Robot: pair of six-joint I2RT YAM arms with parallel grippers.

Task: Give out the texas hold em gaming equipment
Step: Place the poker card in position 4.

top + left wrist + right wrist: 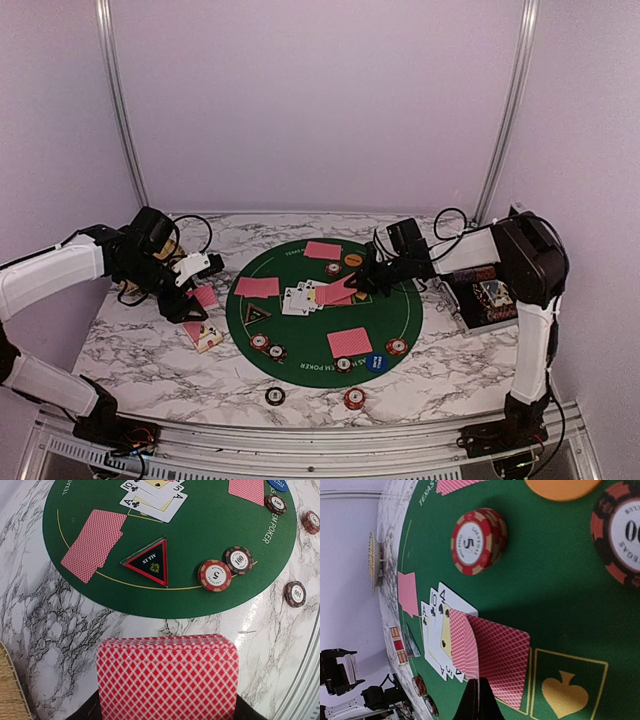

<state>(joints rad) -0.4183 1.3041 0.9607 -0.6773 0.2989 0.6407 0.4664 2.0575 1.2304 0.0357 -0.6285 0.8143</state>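
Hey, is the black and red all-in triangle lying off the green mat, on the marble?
No, the triangular marker lies wholly on the green mat, short of its edge.

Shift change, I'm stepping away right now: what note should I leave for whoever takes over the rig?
Left gripper: holding the deck, left of the mat.
Right gripper: shut on face-down cards at mat centre, overlapping the face-up cards.
Done: pairs dealt far, left and near; marker, button and chips on the mat.
Left: set down the held cards, probably at the right side, which shows no pair. Two chips lie off the mat, near side.
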